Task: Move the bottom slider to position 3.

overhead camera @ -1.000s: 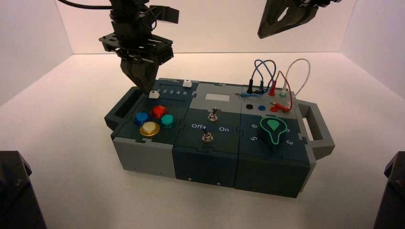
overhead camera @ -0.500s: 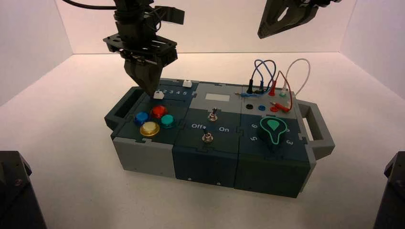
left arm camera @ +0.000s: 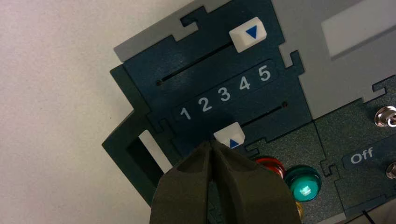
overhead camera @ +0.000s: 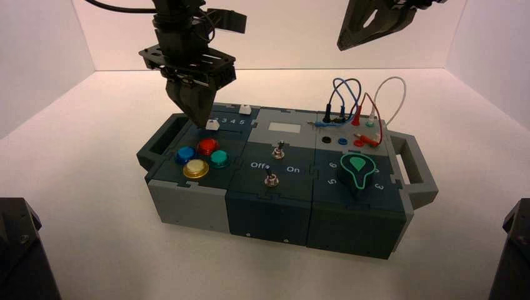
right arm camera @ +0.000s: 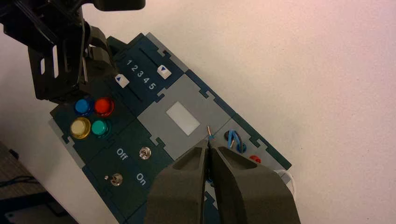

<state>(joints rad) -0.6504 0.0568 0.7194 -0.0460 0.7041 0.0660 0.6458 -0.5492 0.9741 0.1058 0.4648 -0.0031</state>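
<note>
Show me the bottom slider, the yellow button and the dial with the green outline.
Bottom slider (left arm camera: 229, 135): left wrist view, on its white knob.
Yellow button (overhead camera: 195, 167): high view, on its cap.
Dial (overhead camera: 357, 164): high view, on its top.

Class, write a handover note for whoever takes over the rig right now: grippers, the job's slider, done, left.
Left gripper: shut, fingertips right beside the bottom slider; contact unclear.
Right gripper: shut, idle above the box.
Bottom slider: between 2 and 3, white knob, below the digit row in the high view.
Done: slider past 2.
Left: slide it on to 3, probably a short nudge towards 5, then stop.
</note>
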